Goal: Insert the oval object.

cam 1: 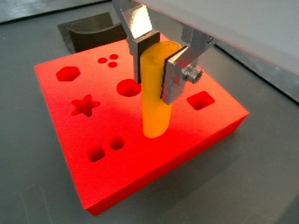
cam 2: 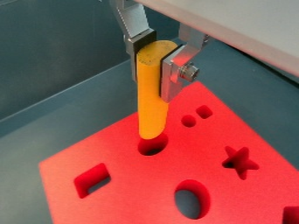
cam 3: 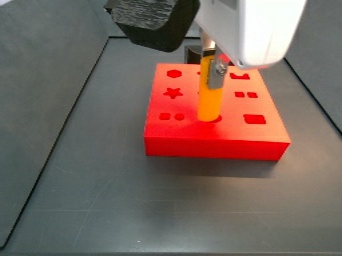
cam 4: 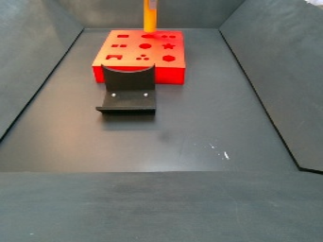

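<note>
Orange-yellow, the oval object point(cam 1: 156, 92) hangs upright, clamped between the tool point(cam 1: 163, 68) fingers. Its lower end hovers above the red block point(cam 3: 214, 135) near the counter's far edge. No writing is readable.

Piece: the oval object point(cam 1: 156, 92), a long, slim orange-yellow peg of smooth plastic, with flattened sides and a flat top end.
Pose: upright, long axis vertical in both side views point(cam 3: 210, 90) point(cam 4: 150, 16).
Grip: the gripper point(cam 2: 158, 59) holds it near its upper end, the jaws closed on its two flat sides, well above the bench.
Lower end: in a wrist view the tip appears over a rounded hole in the red block point(cam 2: 128, 175); it has not entered.
Place: in a side view it stands over the middle of the block's top, and in a wrist view beside the small square hole.
</note>
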